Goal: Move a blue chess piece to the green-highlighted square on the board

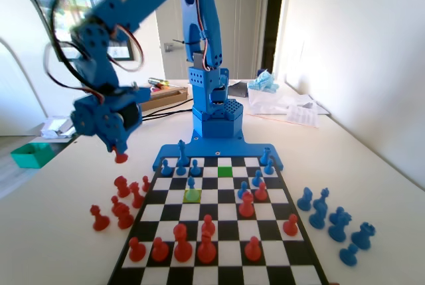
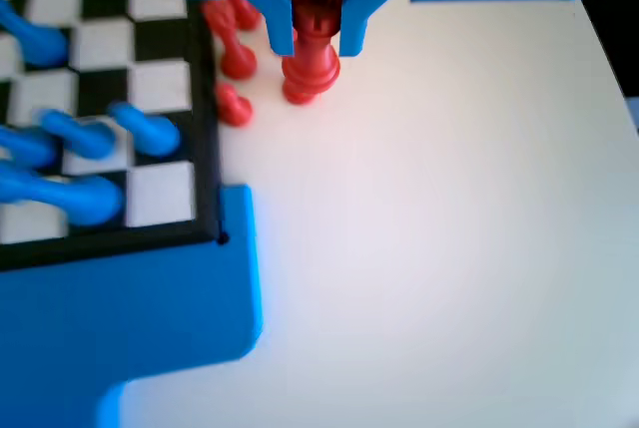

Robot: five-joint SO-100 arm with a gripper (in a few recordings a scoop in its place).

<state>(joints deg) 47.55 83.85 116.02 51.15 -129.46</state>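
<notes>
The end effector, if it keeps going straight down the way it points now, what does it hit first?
Probably bare table. The end effector is shut on a red rook beside the board, so the rook's base would likely touch first; depth is unclear.

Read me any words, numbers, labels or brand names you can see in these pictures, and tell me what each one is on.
None can be read. The chess board carries no printed letters or numbers, the blue arm shows no label, and the papers and small items on the table behind are too blurred to make out.
</notes>
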